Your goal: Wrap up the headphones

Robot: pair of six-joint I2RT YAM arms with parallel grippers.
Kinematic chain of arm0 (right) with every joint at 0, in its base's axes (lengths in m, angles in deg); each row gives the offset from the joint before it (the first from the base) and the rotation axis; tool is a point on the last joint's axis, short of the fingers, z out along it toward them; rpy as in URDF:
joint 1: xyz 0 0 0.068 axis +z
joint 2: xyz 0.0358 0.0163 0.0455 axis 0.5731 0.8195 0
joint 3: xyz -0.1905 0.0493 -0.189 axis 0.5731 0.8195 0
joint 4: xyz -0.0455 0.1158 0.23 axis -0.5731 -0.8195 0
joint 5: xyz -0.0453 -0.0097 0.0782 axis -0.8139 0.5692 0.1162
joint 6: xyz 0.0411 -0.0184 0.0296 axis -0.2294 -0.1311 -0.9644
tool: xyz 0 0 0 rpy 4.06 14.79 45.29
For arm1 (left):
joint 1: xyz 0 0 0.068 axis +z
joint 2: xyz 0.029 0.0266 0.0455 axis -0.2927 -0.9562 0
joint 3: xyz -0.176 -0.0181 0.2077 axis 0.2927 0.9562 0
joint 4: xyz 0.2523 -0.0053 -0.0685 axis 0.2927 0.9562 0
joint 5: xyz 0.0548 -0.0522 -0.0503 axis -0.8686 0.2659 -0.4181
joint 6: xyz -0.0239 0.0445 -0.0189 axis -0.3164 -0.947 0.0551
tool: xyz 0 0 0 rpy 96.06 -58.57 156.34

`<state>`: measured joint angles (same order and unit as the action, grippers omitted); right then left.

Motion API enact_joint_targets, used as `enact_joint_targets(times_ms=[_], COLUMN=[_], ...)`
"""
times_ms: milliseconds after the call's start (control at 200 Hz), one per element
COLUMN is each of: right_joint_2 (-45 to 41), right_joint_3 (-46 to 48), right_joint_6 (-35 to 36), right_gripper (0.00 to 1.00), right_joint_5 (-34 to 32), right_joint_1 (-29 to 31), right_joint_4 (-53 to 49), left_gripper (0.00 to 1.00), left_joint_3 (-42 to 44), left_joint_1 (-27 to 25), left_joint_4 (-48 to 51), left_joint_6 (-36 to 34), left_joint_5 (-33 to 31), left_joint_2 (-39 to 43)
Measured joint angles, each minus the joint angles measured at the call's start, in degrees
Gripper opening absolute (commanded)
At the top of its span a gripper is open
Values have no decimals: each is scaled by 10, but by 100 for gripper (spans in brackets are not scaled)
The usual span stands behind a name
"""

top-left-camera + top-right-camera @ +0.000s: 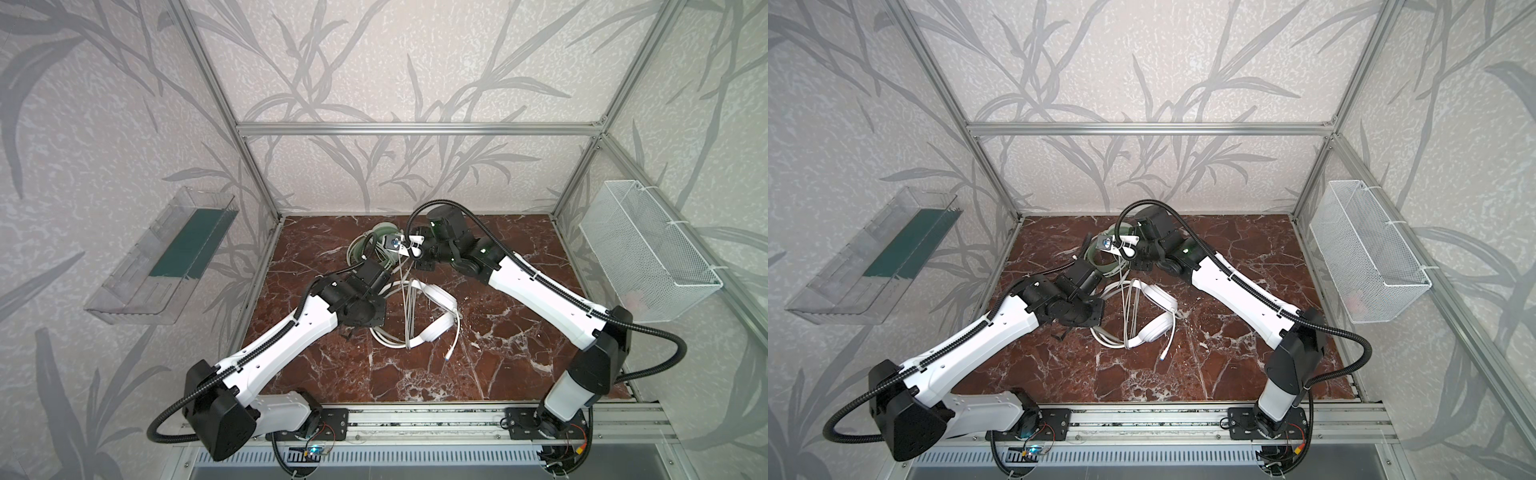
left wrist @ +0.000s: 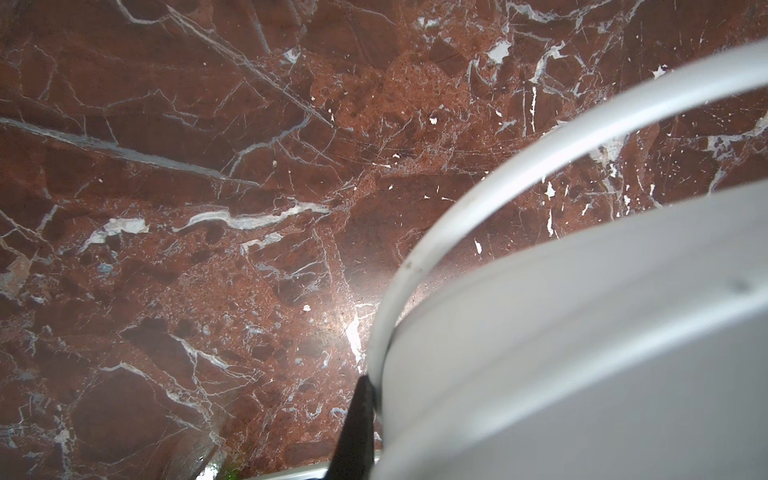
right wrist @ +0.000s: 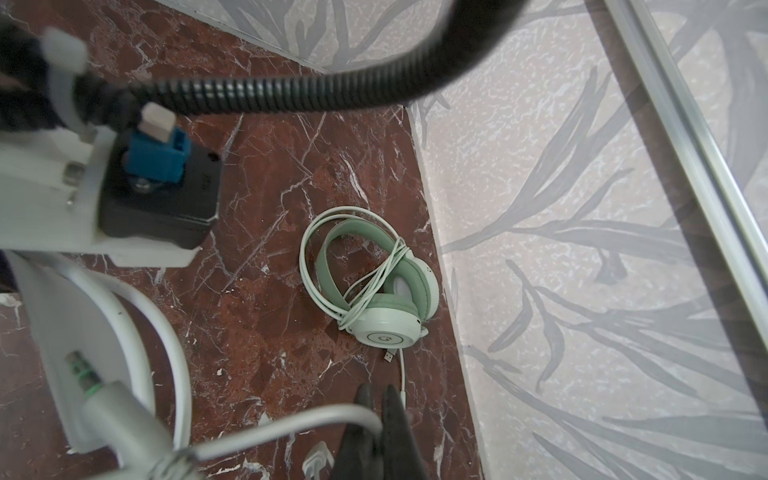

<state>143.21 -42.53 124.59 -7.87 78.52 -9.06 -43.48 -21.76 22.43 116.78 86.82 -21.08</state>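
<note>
The white headphones (image 1: 432, 328) (image 1: 1154, 328) lie mid-table, with loose cable loops around them. My left gripper (image 1: 388, 279) (image 1: 1100, 287) is shut at the band's middle. In the left wrist view one black fingertip (image 2: 358, 411) presses against the white cable (image 2: 490, 183) and band (image 2: 582, 332); the other finger is hidden. My right gripper (image 1: 413, 254) (image 1: 1128, 252) (image 3: 376, 419) is raised behind, shut on a pale cable (image 3: 282, 432) that rises from the white headphones. The mint-green headphones (image 3: 374, 286) (image 1: 376, 232) lie near the back wall, with their cable coiled round them.
A jack plug with green rings (image 3: 85, 368) hangs close to the right wrist camera. A USB plug (image 1: 448, 355) lies on the red marble top (image 1: 498, 353). A clear tray (image 1: 166, 257) hangs on the left wall and a white mesh basket (image 1: 648, 257) on the right.
</note>
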Motion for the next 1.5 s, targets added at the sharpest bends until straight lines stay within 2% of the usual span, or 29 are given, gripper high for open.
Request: enact_joint_targets(times_ms=[435,530,680,815,960,1115,1314,1504], right_joint_2=[32,32,32,29,0,-41,-72,-95], right_joint_3=[9,19,39,52,110,202,349,450], right_joint_6=[-87,-108,-149,-199,-261,-312,-418,-511], right_gripper=[12,19,38,45,51,55,59,60], right_joint_5=[66,76,85,108,143,197,269,286], right_joint_1=[-21,-25,-41,-62,-76,-78,-75,-73], right_joint_4=[-23,-20,-4,12,58,132,304,434], left_gripper=[0,0,0,0,0,0,0,0], left_joint_3=[-16,-16,-16,-17,-37,-109,-204,-220], left_joint_1=[-2,-3,-9,7,21,22,22,22], left_joint_4=[27,43,77,114,146,175,212,229], left_joint_6=[-10,-18,-42,-59,-63,-61,-57,-51], left_joint_5=[62,75,82,100,129,156,163,164], left_joint_2=[36,44,72,98,101,101,101,98])
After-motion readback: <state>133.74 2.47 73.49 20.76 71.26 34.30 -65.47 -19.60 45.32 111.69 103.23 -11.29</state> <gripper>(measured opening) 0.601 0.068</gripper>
